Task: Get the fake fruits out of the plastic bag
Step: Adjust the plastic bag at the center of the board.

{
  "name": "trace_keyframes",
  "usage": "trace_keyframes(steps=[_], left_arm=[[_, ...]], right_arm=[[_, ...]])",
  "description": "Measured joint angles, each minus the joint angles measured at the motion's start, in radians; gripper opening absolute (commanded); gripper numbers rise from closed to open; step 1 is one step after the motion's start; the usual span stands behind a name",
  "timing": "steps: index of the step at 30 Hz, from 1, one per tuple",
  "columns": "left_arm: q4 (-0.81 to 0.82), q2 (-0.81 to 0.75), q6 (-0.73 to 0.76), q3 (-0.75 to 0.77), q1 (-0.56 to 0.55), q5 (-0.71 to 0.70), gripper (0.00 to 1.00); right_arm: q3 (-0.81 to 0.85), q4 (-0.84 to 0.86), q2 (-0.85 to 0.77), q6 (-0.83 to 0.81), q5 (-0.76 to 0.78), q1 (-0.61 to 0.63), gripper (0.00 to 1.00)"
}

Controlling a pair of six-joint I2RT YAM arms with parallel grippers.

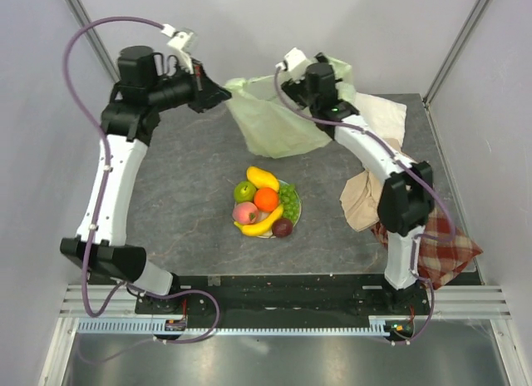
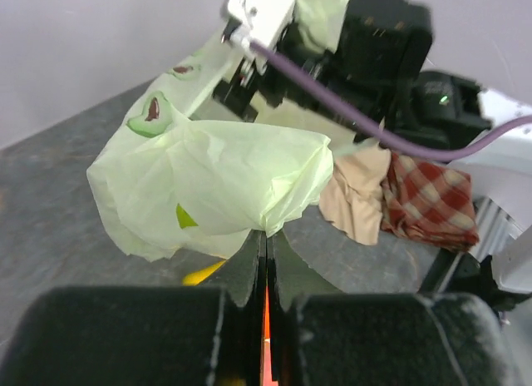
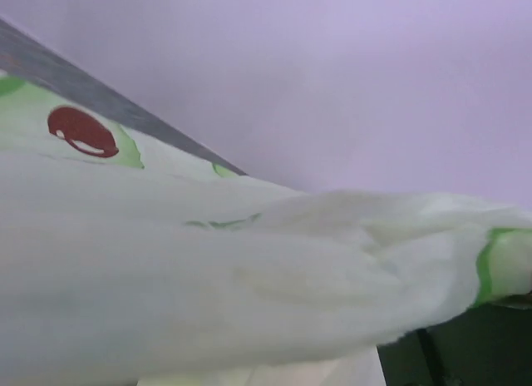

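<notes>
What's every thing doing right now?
Bag, held up, crumpled.
Fruits, out of the bag, in a pile.
Plate, full of fruits.
Left tool, shut on the bag.
Right tool, at the bag, open.
Cloths, lying crumpled.

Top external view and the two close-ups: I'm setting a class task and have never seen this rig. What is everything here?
Two jointed robot arms are bolted to a dark table. The top view looks down from above; each close-up comes from a camera on one wrist. The left arm has its jaws shut on an edge of the thin, pale-green plastic bag; the right arm has its jaws open by its other end. Small glossy plastic fruits lie heaped mid-table. A white cloth, a beige cloth and a plaid cloth lie on the right.
</notes>
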Motion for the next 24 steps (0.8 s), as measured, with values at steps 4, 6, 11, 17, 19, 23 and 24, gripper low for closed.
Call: trace_keyframes(steps=[4,6,11,17,19,23,24], left_arm=[[0.019,0.108,0.0,0.002,-0.087,-0.003,0.02],[0.019,0.177,-0.001,0.021,-0.108,-0.004,0.02],[-0.011,0.259,-0.002,0.017,-0.122,0.003,0.02],[-0.026,0.236,-0.021,-0.09,-0.139,0.038,0.02],[-0.028,0.236,-0.032,-0.122,-0.154,0.045,0.02],[-0.039,0.236,-0.048,-0.164,-0.19,0.053,0.02],[-0.04,0.236,-0.05,-0.164,-0.196,0.053,0.02]], right_arm=[[-0.158,-0.011,-0.167,-0.001,-0.001,-0.097,0.98],[-0.235,-0.02,-0.24,0.003,-0.004,-0.146,0.98],[-0.397,-0.115,-0.398,0.034,-0.093,-0.2,0.96],[-0.521,-0.241,-0.518,0.085,-0.347,-0.148,0.81],[-0.537,-0.264,-0.517,0.099,-0.403,-0.137,0.77],[-0.549,-0.286,-0.477,0.114,-0.452,-0.137,0.66],[-0.549,-0.285,-0.456,0.116,-0.457,-0.138,0.65]])
